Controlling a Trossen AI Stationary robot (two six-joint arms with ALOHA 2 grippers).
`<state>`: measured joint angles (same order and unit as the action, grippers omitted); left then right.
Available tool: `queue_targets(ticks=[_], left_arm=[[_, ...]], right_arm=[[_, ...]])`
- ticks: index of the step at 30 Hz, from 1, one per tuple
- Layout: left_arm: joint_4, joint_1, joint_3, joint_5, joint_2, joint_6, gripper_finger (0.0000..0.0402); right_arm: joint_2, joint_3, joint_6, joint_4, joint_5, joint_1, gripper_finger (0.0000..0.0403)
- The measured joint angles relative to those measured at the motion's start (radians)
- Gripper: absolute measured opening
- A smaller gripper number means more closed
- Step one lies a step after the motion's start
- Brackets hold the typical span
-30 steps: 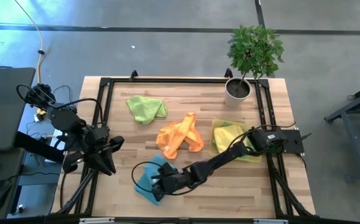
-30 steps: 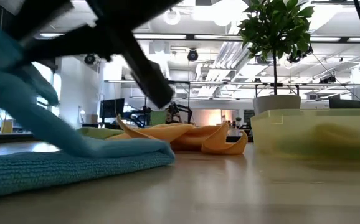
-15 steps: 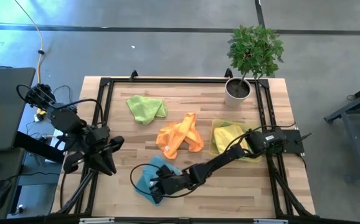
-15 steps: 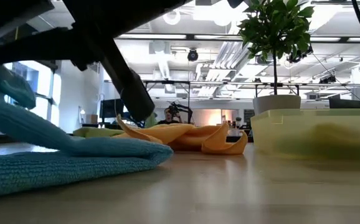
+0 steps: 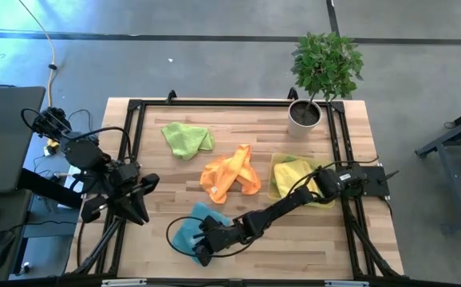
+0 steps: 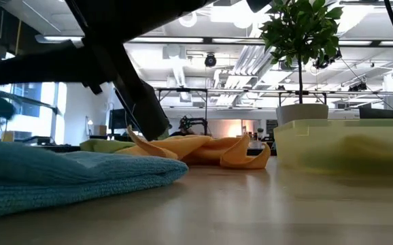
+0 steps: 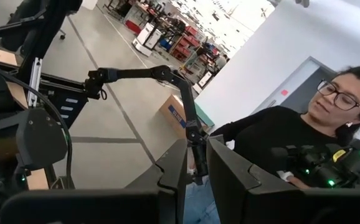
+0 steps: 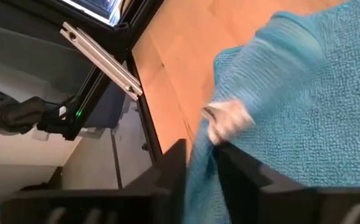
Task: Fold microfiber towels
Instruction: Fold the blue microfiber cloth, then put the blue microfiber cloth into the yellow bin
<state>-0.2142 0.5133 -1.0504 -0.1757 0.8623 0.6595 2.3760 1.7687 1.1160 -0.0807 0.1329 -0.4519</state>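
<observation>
A teal blue towel [image 5: 184,233] lies near the table's near edge, also in the low view [image 6: 60,180]. My right gripper [image 5: 202,243] reaches across to it and is opening on it [image 8: 202,165]. An orange towel [image 5: 229,175] lies crumpled at mid-table and a lime green one [image 5: 187,138] at the far left. Yellow and lime towels lie in a clear bin [image 5: 298,179] at the right. My left gripper [image 5: 140,199] waits slightly open at the table's left edge, touching nothing. My right gripper is opening around a raised fold of the teal towel [image 8: 200,146] between its two fingers, beside the towel's white label [image 8: 230,118]. The fingers come low and slanting from the table's right. The held part hangs slack just above the rest of the towel, which lies on the table.
A white plant pot [image 5: 304,115] with a leafy plant stands at the far right corner. The clear bin shows in the low view [image 6: 346,153]. Bare wood lies along the near edge at the right [image 5: 310,239]. A person [image 7: 279,143] sits beyond the table.
My right gripper has gone down and a little toward the table's near left corner, now opening on the teal towel. The lifted part of the towel has come down from high above the table to just over the part that lies flat.
</observation>
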Motion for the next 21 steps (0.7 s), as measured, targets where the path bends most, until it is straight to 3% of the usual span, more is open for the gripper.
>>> queue_targets(ticks=[7, 13, 21], left_arm=[[0.000, 0.000, 0.000, 0.000, 0.000, -0.001, 0.0053], [-0.007, 0.000, 0.000, 0.000, 0.001, -0.001, 0.0053], [-0.008, 0.000, 0.000, -0.006, 0.001, 0.001, 0.0053]], right_arm=[[-0.019, 0.000, -0.049, 0.011, -0.136, 0.036, 0.0164], [-0.060, 0.000, -0.088, 0.171, -0.149, 0.080, 0.0167], [-0.069, 0.002, -0.059, 0.375, -0.072, 0.149, 0.0156]])
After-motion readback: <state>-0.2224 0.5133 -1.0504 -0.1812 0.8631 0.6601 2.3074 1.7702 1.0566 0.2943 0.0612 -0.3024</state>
